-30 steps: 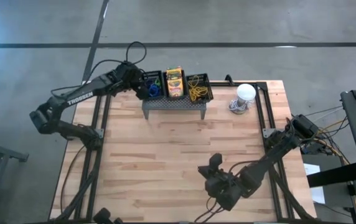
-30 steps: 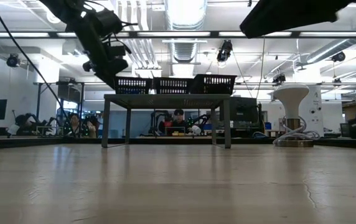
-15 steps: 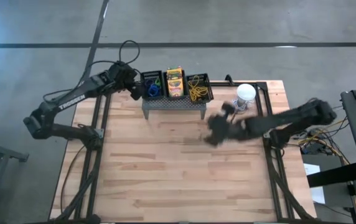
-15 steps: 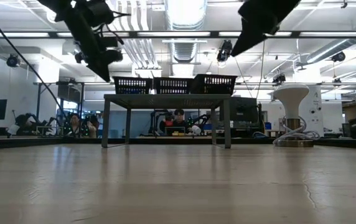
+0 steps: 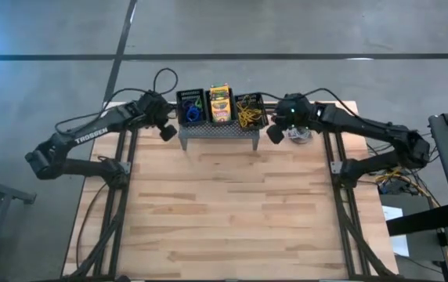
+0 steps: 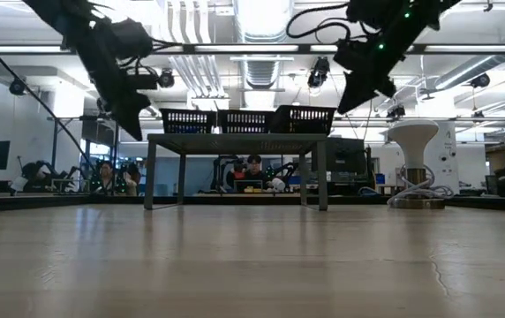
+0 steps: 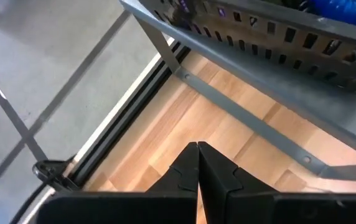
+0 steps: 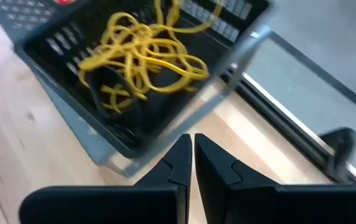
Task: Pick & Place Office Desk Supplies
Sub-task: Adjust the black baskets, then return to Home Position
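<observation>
The left tool (image 5: pixel 167 131) hangs off the left end of the grey perforated stand (image 5: pixel 219 130), just beside the left mesh bin (image 5: pixel 190 106). Its fingers are pressed together with nothing between them. The left wrist view shows the stand's plain edge close ahead and bare wood under it.

On the stand the three bins sit in a row, touching. The left bin holds blue and green loops (image 5: pixel 193 111). The middle bin (image 5: pixel 220 104) holds the crayon boxes (image 5: pixel 220 99), yellow and green. The right bin (image 5: pixel 250 110) holds a tangle of yellow loops (image 8: pixel 142 57), with something dark among them. No supplies lie loose on the bench (image 5: pixel 232 211).

The right tool (image 5: pixel 275 133) hangs off the right end of the stand, between the right bin and the white round-topped object (image 5: pixel 308 117). Its fingers are also pressed together and empty.

Judged from this, the sorting looks finished or nearly so, and both arms are between steps. The next move probably calls for each arm to draw clear of the stand, or to spread its fingers before any fresh reach.

Room is tight near the stand: the right tool has the bin rim on one side and the white object on the other. The wide front of the bench is open for moving.
</observation>
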Tool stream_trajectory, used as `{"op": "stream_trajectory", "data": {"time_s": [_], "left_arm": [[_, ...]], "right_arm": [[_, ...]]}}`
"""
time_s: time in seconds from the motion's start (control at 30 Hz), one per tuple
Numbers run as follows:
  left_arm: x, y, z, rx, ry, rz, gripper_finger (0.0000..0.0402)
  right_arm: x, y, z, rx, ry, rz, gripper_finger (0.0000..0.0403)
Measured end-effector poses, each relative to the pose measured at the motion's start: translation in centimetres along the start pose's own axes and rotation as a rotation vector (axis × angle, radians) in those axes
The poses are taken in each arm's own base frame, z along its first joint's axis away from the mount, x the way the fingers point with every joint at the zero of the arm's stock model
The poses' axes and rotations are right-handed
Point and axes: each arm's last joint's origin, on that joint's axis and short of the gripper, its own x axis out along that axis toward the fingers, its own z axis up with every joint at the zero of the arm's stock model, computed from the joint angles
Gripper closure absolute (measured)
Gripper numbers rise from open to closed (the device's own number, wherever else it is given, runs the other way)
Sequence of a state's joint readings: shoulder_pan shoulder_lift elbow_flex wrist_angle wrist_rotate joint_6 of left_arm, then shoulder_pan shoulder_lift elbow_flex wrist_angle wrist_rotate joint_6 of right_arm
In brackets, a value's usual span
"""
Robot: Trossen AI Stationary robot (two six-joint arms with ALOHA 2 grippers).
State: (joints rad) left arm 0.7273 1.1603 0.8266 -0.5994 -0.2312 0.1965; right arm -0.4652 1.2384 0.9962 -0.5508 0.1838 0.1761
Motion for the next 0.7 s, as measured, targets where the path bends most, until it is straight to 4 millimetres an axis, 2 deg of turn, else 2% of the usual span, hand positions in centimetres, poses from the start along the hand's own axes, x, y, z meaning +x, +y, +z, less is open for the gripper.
{"op": "stream_trajectory", "data": {"time_s": [0.23, 0.43, 0.6, 0.7], "left_arm": [[0.2, 0.0, 0.1, 0.009, -0.033, 0.003, 0.0396], [0.2, -0.1, 0.2, 0.012, -0.045, -0.025, 0.0396], [-0.1, 0.0, 0.3, -0.012, -0.025, -0.025, 0.0396], [-1.8, 0.5, 0.5, -0.065, 0.005, 0.016, 0.0396]], "right_arm": [[1.3, 1.2, 0.3, -0.013, -0.016, 0.102, 0.0385], [1.1, 1.7, 0.3, -0.028, -0.020, 0.117, 0.0385], [-0.5, 1.5, 0.3, -0.033, -0.058, 0.094, 0.0385], [-2.6, 1.8, -0.2, -0.071, -0.121, -0.005, 0.0385]]}}
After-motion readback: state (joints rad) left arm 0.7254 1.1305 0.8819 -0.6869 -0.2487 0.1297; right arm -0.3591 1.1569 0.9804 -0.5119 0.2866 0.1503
